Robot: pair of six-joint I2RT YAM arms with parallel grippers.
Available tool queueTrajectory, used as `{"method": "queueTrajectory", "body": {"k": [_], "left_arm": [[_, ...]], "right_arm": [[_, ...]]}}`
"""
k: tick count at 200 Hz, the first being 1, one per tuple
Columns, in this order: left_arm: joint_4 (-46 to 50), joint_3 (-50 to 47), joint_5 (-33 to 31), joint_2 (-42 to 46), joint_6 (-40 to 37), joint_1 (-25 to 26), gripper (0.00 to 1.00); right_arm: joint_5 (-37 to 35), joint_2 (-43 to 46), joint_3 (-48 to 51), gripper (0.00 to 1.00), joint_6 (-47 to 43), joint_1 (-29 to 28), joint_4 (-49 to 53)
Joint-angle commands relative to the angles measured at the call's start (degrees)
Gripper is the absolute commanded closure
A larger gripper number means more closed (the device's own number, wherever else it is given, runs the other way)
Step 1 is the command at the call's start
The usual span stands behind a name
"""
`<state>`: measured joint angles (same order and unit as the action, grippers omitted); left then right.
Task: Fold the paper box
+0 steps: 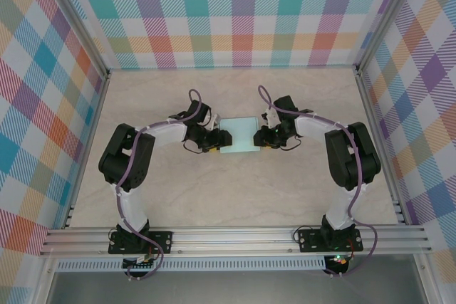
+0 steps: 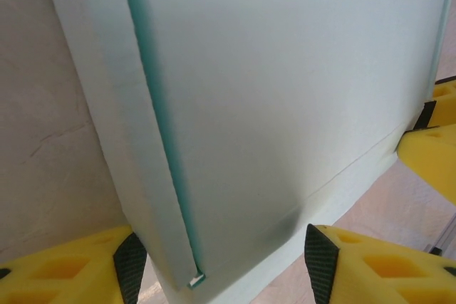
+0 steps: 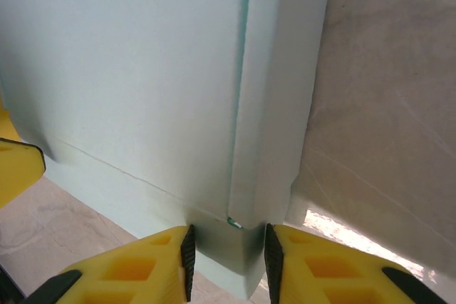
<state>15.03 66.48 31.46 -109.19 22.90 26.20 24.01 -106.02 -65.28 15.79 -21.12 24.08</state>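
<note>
My right gripper (image 3: 228, 250) is opening around a corner of the paper box (image 1: 239, 137). Its two black pads (image 3: 187, 258) stand close together, with a corner of the mint card loose between them where a narrow folded strip (image 3: 274, 105) ends. My left gripper (image 2: 224, 247) is open, its jaws spread wide astride the opposite corner of the box. Its one pad (image 2: 130, 265) sits just beside the card's edge, and I cannot tell whether it touches.

From above, my grippers meet the box from its left and right sides, both forearms bent inward toward it. In each wrist view a yellow finger (image 2: 431, 154) of the other gripper shows at the box's far edge.

The box lies flat between them with its broad panel facing up. A darker aqua seam (image 2: 160, 140) runs along the panel where the narrow strip laps over it. A faint crease (image 3: 121, 165) crosses the panel near one edge.

Under the box and around it on every side is the pale marbled table (image 1: 214, 197). Beyond the box and well apart from it stand the plaid walls (image 1: 235, 12).
</note>
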Motion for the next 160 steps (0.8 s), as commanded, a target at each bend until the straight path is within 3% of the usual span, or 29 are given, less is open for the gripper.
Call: {"method": "queueTrajectory", "body": {"k": [1,117,160], "left_arm": [[1.9,2.2,-0.5,-0.5,-2.4,0.8,0.36],[11.8,7.3,-7.8,3.8,-8.1,0.7,0.26],[12.6,8.4,-7.3,2.3,-8.4,0.7,0.26]], "right_arm": [[-2.2,-0.2,-0.4,0.63,-1.3,-0.4,0.9],[-2.6,3.4,-0.4,0.55,-2.3,-0.3,-0.1],[-1.1,2.7,-0.9,0.59,-2.4,-0.2,0.1]]}}
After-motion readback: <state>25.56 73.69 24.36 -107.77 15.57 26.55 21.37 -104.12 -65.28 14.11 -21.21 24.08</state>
